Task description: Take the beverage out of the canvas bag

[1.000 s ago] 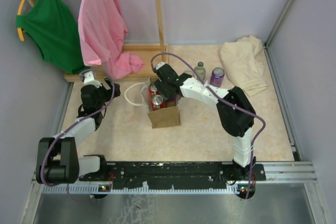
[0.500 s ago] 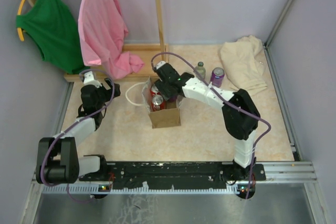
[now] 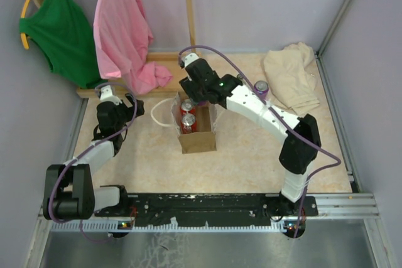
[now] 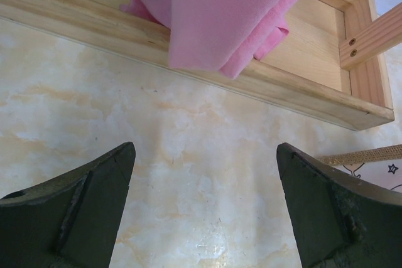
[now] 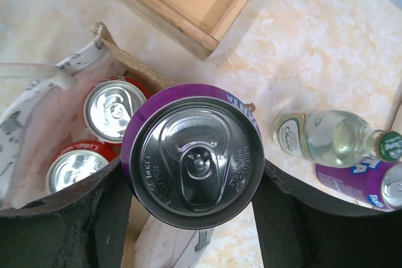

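Right gripper (image 5: 192,214) is clamped on the purple can (image 5: 191,155), one finger on each side of it, top facing my wrist camera. The can hangs over the far edge of the bag (image 3: 196,136). Two red cans (image 5: 114,110) sit upright inside the bag, side by side. On the table (image 5: 301,48) beyond, a bottle (image 5: 326,139) stands next to a second purple can (image 5: 370,183). Left gripper (image 4: 204,155) is spread wide with nothing in it, low over bare table beside the wooden frame (image 4: 301,95) and pink cloth (image 4: 232,17).
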Robot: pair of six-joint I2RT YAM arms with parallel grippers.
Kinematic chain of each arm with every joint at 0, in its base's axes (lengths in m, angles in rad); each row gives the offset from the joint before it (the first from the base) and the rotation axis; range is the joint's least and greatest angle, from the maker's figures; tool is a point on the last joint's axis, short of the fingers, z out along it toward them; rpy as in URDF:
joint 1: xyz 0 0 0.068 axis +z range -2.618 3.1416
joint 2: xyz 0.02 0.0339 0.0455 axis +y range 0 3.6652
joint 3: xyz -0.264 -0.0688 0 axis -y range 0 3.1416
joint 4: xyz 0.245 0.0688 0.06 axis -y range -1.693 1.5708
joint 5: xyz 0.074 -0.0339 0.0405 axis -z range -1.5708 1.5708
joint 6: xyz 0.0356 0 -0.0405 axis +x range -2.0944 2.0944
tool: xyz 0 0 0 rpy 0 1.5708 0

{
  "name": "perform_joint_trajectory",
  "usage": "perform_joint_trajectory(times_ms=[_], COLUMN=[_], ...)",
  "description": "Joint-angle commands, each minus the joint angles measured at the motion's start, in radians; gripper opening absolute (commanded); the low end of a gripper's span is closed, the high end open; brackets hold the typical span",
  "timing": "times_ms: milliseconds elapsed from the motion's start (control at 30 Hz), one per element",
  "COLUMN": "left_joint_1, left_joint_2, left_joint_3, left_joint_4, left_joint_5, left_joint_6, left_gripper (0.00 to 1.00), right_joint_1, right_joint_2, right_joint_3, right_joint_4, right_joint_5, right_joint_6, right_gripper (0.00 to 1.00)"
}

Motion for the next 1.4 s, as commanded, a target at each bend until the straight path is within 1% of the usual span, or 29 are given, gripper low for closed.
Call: perform_joint_trajectory(times_ms=[0, 167, 400, 533, 767, 867, 933, 1067, 1167, 1267, 1367], left_joint_1=[-0.004, -0.003, -0.004, -0.003, -0.003, -0.005, -0.005, -0.005, -0.005, -0.005, -0.007], left_joint_2=[0.0, -0.005, -0.008, -0.003, 0.005, 0.013, 0.014, 0.009, 0.003, 0.001, -0.001], left_joint_3=[0.02, 0.022, 0.02, 0.02, 0.018, 0.021, 0.023, 0.024, 0.023, 0.023, 0.023], left_joint_4=[0.029, 0.029, 0.029, 0.029, 0.034, 0.034, 0.034, 0.033, 0.031, 0.031, 0.028], left_joint_5=[0.023, 0.028, 0.032, 0.034, 0.046, 0.053, 0.058, 0.06, 0.057, 0.057, 0.057], left_joint_6=[-0.006, -0.007, -0.009, -0.011, -0.02, -0.024, -0.024, -0.018, -0.012, -0.012, -0.009], left_gripper=[1.0, 1.0, 1.0, 1.0, 1.0, 1.0, 1.0, 1.0, 1.0, 1.0, 1.0], right_joint_1=[0.025, 0.025, 0.025, 0.025, 0.023, -0.006, -0.064, -0.208, -0.288, -0.34, -0.355], right_joint_2=[-0.143, -0.208, -0.273, -0.317, -0.418, -0.436, -0.461, -0.542, -0.584, -0.608, -0.62], right_joint_3=[0.122, 0.159, 0.146, 0.152, 0.098, 0.08, 0.055, -0.088, -0.207, -0.329, -0.443], right_joint_4=[0.061, 0.05, 0.05, 0.033, 0.046, 0.024, 0.006, 0.028, 0.038, 0.063, 0.108], right_joint_5=[0.029, 0.024, 0.04, 0.133, 0.409, 0.495, 0.485, 0.381, 0.317, 0.248, 0.207], right_joint_6=[-0.019, -0.014, -0.006, -0.011, -0.065, -0.064, -0.03, 0.042, 0.09, 0.132, 0.158], right_gripper=[0.0, 0.0, 0.0, 0.0, 0.0, 0.0, 0.0, 0.0, 0.0, 0.0, 0.0])
